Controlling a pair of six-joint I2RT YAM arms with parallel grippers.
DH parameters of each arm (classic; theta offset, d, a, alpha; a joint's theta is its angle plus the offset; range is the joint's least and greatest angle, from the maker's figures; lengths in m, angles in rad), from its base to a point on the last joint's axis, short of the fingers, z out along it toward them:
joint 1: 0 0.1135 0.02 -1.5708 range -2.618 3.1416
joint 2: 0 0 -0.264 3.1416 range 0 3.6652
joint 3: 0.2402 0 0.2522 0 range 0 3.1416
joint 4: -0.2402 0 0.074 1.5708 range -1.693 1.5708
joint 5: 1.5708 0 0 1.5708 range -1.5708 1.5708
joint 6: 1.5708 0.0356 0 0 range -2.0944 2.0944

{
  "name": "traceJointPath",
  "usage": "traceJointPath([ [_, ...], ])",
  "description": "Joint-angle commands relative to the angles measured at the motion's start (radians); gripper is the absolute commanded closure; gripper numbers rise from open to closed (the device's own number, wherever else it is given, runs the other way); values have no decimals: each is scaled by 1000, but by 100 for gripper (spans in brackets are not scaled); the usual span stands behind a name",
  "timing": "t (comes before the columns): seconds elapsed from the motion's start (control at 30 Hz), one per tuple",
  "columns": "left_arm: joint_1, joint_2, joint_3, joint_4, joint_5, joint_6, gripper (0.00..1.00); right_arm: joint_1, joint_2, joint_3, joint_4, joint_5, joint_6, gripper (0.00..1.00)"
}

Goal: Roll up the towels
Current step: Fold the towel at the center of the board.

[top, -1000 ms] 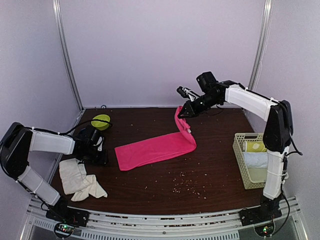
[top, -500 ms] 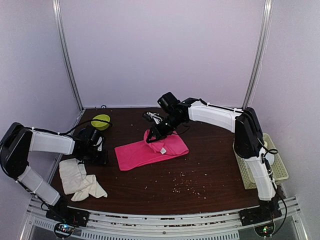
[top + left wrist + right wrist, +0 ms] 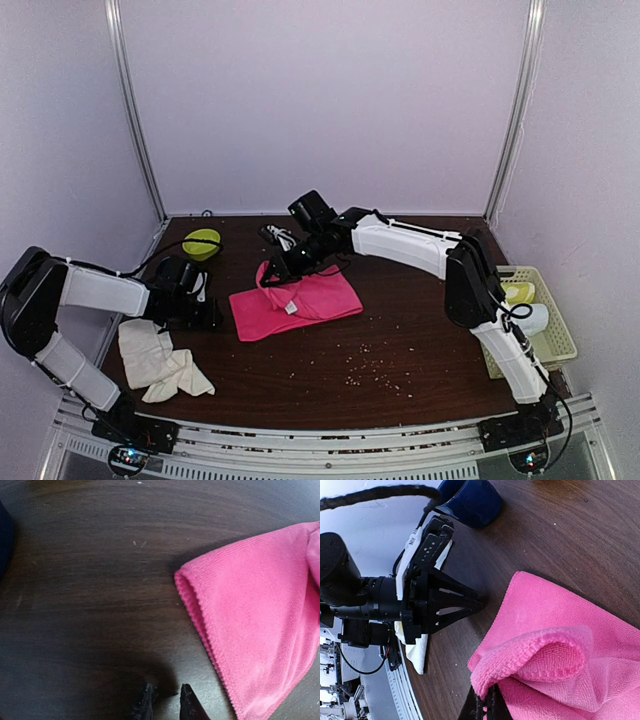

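Now the right gripper [image 3: 272, 272], clamped on the bright pink cloth towel's [image 3: 310, 298] end, has swept it toward the slightly open, empty left gripper [image 3: 205, 312], doubling the towel over beside it; rolling hasn't begun.

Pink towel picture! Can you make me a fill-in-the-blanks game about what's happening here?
The right gripper pinches the pink towel, while the left gripper holds ____.
The cream towel lies crumpled on the ____ side of the table.
The basket sits at the table's ____ edge.
Missing words: nothing, left, right.
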Motion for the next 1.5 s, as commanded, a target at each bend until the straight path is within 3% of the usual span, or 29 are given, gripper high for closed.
traceJointPath([
  [0.0, -7, 24, -29, 36, 64, -23, 79, 1, 63, 30, 70, -22, 56, 100],
  [0.57, -8, 42, -50, 86, 106, -30, 79, 42, 163, 75, 285, -40, 205, 100],
  [1.47, -7, 39, -84, 116, 102, -48, 79, 105, 219, 60, 359, -64, 256, 100],
])
